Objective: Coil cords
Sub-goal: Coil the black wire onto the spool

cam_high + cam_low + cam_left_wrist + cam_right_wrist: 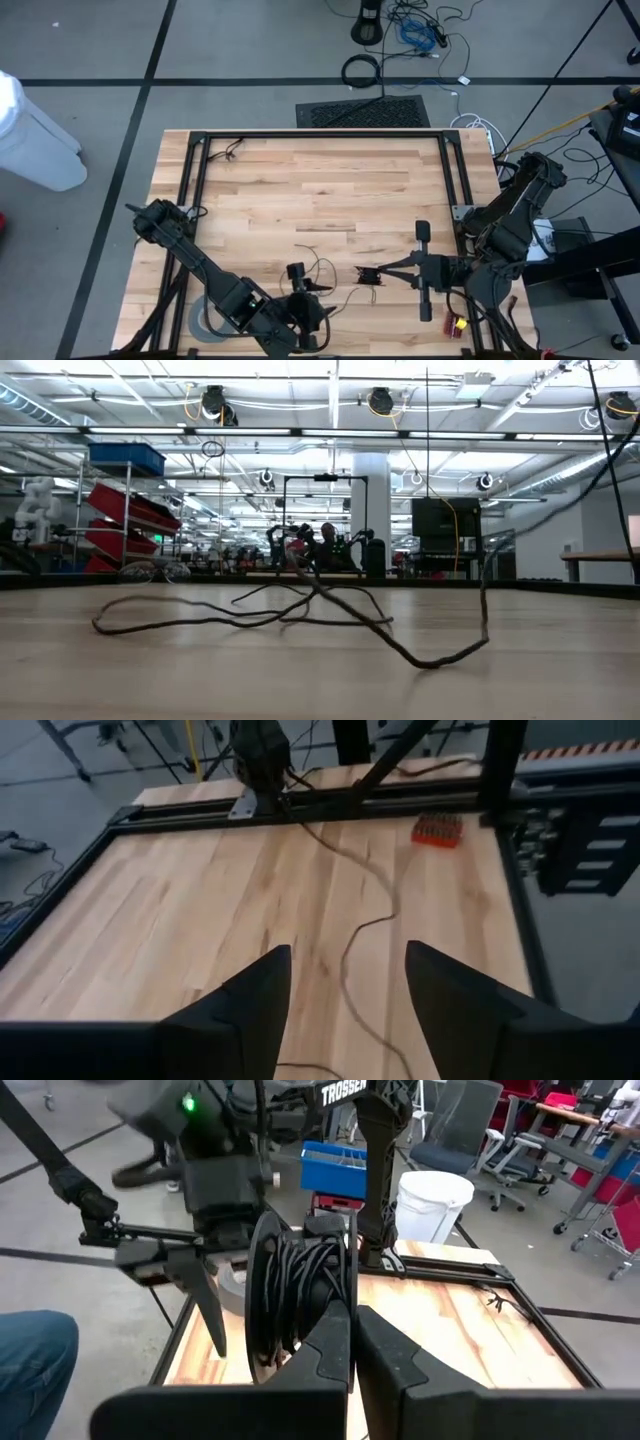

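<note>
Gripping a small black disc (300,1295) wound with thin dark wire, the right gripper (352,1345) has its jaws shut on the disc's rim. The left gripper (345,990) hangs above the worktop (180,890) with jaws apart and empty; loose wire (365,920) runs on the wood ahead, between those jaws, towards a small red block (438,830).

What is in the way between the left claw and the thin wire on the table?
Nothing visible. The left claw is open over the bare wooden table, and the thin wire runs right between its fingers. The orange block sits off to the side, near the frame.
</note>
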Controlling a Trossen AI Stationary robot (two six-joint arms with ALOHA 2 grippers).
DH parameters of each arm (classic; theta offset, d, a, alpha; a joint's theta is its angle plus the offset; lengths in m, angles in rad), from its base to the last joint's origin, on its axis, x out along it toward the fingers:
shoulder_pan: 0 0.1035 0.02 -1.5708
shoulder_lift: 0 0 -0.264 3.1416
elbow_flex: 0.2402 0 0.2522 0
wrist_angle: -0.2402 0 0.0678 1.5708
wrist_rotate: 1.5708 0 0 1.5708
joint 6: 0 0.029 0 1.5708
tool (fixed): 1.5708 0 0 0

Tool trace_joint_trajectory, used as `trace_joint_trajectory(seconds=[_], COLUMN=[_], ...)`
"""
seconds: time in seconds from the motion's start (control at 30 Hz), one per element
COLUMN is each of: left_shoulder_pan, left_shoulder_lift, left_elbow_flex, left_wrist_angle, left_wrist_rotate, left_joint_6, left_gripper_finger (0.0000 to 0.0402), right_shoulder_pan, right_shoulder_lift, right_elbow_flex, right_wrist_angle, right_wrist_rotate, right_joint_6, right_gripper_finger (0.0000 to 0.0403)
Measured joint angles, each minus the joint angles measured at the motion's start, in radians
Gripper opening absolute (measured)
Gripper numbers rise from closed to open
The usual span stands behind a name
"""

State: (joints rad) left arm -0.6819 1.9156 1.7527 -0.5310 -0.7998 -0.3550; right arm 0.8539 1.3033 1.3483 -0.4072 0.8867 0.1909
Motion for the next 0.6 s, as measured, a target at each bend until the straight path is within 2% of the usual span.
trace_joint_trajectory(seconds=[0.23,0.33,0.43,0.6], left_shoulder_pan=[-0.001,-0.009,-0.028,-0.067], left_shoulder_lift=[0.0,0.0,0.0,0.0], left_elbow_flex=[0.0,0.0,0.0,0.0], left_wrist_angle=[0.032,0.07,0.147,0.256], left_wrist_rotate=[-0.003,-0.045,-0.092,-0.096], left_joint_6=[-0.004,0.006,0.078,0.155], left_gripper_finger=[0.0205,0.0205,0.0205,0.0205], right_shoulder_pan=[0.002,0.002,0.004,0.006], right_shoulder_lift=[0.0,0.003,0.018,0.049], right_elbow_flex=[0.0,0.0,0.0,0.0], right_wrist_angle=[-0.024,-0.034,-0.051,-0.047], right_wrist_rotate=[-0.027,-0.051,-0.081,-0.083], right_joint_6=[0.011,0.042,0.061,0.076], right_gripper_finger=[0.0,0.0,0.0,0.0])
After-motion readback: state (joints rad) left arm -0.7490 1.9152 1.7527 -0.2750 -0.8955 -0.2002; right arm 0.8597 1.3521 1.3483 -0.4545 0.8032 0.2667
